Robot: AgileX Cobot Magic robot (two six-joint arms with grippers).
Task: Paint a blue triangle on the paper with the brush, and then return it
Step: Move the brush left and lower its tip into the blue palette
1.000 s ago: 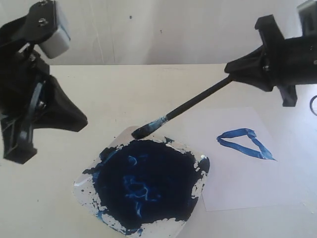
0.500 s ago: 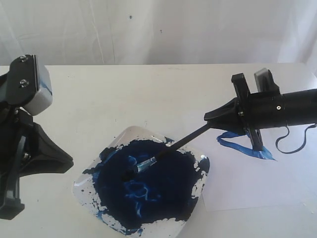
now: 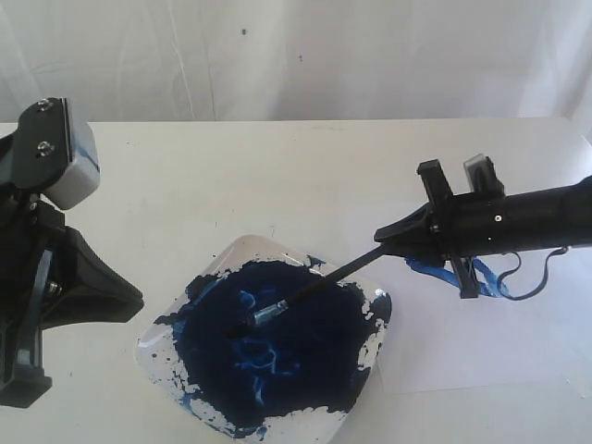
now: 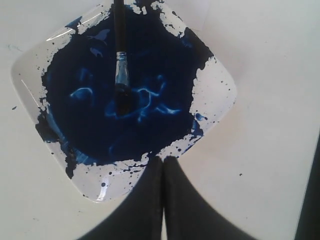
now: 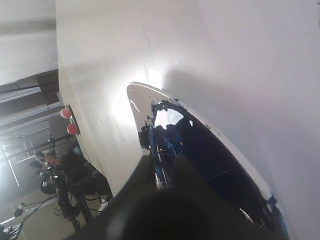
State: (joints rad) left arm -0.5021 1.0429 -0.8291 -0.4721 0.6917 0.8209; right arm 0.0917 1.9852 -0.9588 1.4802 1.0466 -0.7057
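Exterior view: the right gripper (image 3: 388,238) reaches in low from the right, its jaws clamped on the upper end of the brush (image 3: 314,287), so that end of the handle is hidden inside the black fingers. The brush slants down to the left, and its bristles lie in the dark blue paint (image 3: 305,356) near the middle of the tray (image 3: 151,340). The silver ferrule shows clearly, but the bristle tip is hard to tell from the paint around it. The tray sits on the table (image 3: 277,166). Just right of it lies the paper (image 3: 462,347). The paper's left edge meets the tray's right corner, and I cannot tell whether it lies under the tray or only beside it. The blue triangle (image 3: 421,267) on the paper is mostly covered by the right arm. Only a stroke at its left end and some blue below the arm show.

Left wrist view has the left gripper (image 4: 163,161) above the bare table just beside the tray's rim. Its two fingers are pressed together with only a thin seam between them, holding nothing. The exterior view cuts that arm off at the frame's left edge.

Right wrist view has a dark blur of the gripper body at the bottom middle. The tray appears at a steep angle, and the brush shaft can barely be made out.
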